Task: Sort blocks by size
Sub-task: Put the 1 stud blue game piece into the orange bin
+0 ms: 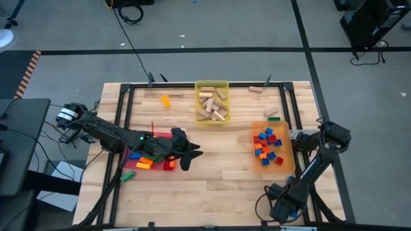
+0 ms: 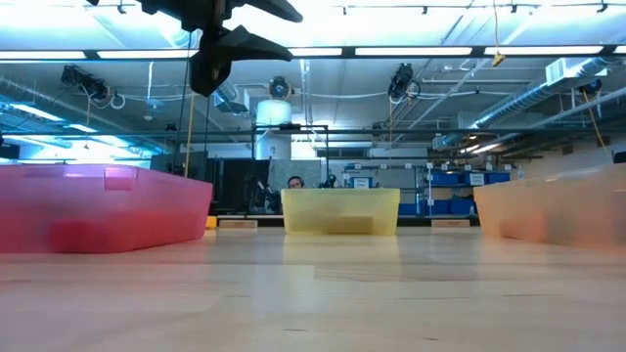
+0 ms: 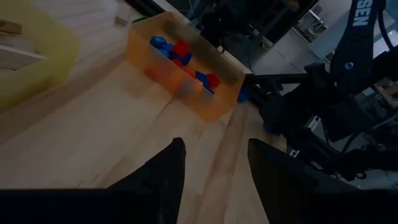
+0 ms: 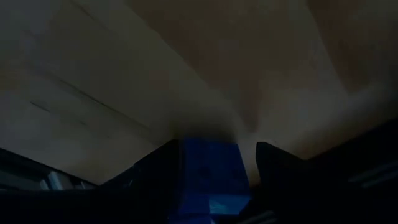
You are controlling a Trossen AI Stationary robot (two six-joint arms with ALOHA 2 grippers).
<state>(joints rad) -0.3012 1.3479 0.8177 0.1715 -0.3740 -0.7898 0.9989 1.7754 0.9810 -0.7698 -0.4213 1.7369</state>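
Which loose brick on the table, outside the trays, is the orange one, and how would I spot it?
Start at the yellow tray at the middle of the table's far edge, filled with tan wooden blocks. Look toward the left arm's side: the orange brick lies alone on bare wood near the far rail. It is the only orange piece outside a tray; the other strays nearby are tan or green.

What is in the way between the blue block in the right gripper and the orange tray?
Another blue block. The right gripper holds the blue block near the orange tray, with the other blue block on the table between them. The left gripper hangs open beside the red tray.
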